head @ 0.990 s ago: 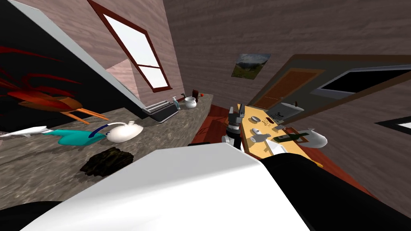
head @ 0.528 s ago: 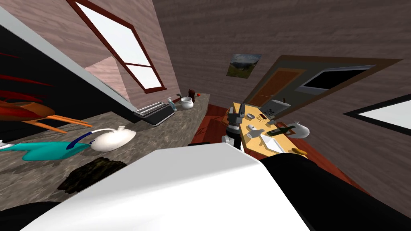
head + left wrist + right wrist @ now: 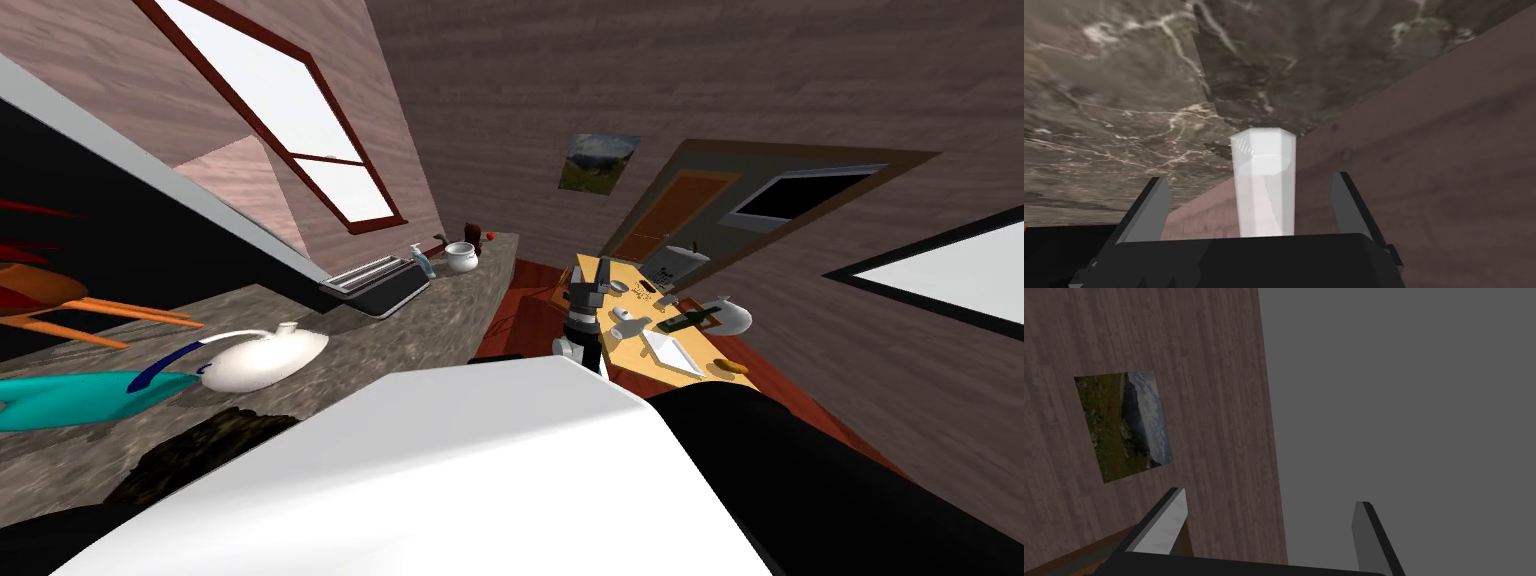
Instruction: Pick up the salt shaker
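While the left gripper has its two fingers spread wide, I see the salt shaker between them: a pale, translucent, six-sided column rising from the gripper's dark body. There is a clear gap on each side of it, so neither blade touches it. Its far end shows against a marbled brown-grey surface, right where that surface meets a brown wood-grain wall. From this angle I cannot tell whether the shaker rests on anything.

The right gripper is wide as well, with nothing between its fingers. In the head view I read it as the gripper standing upright with its fingers pointing up, just beside the near end of a yellow table.

Further out in the head view, a long marbled counter runs along the robot's left. On it sit a white spouted vessel with a blue handle, a teal object, a dark toaster-like appliance, a small blue-topped bottle and a white pot. The yellow table carries several small white and dark items that I cannot make out.
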Motion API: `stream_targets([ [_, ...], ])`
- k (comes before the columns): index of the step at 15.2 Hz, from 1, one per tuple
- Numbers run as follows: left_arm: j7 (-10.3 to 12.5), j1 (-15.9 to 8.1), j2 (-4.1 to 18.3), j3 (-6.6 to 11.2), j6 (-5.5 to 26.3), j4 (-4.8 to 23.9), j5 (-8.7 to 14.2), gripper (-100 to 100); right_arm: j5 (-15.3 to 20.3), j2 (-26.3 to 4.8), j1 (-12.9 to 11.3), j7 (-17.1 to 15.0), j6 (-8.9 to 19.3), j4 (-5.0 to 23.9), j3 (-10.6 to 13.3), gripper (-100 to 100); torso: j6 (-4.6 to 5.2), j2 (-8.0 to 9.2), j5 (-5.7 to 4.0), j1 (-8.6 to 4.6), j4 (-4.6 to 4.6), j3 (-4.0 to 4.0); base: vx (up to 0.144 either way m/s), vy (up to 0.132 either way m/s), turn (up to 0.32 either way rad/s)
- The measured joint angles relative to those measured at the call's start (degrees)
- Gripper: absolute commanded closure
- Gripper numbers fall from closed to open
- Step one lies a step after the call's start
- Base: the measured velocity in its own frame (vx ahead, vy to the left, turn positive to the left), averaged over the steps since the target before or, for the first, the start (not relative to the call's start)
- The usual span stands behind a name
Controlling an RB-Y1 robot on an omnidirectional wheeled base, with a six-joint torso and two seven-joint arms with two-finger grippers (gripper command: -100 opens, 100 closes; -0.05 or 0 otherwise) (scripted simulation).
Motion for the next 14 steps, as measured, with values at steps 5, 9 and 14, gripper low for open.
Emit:
stream_targets([
  [5,-2.2,0.54,-0.91,-7.01,-5.2,3.57,8.09,-100,0.0,0.0,-0.01,0.0,0.0,0.0,0.01,0,0.06,-0.02,0.0,0.04,-0.01,-0.02,0.008,0.015,-0.196],
  [9,-5.85,2.76,-4.47,-5.83,-7.02,4.55,11.83,-100,0.0,0.0,-0.01,0.0,0.0,0.0,0.01,0,0.05,-0.01,0.01,0.02,0.0,-0.01,0.007,0.013,-0.18],
  [14,-12.06,5.68,-7.81,-5.06,-9.21,6.19,17.9,-100,0.0,0.0,-0.01,0.0,0.0,0.0,0.0,0,0.08,-0.03,-0.01,0.05,-0.01,-0.02,0.005,0.015,-0.155],
])
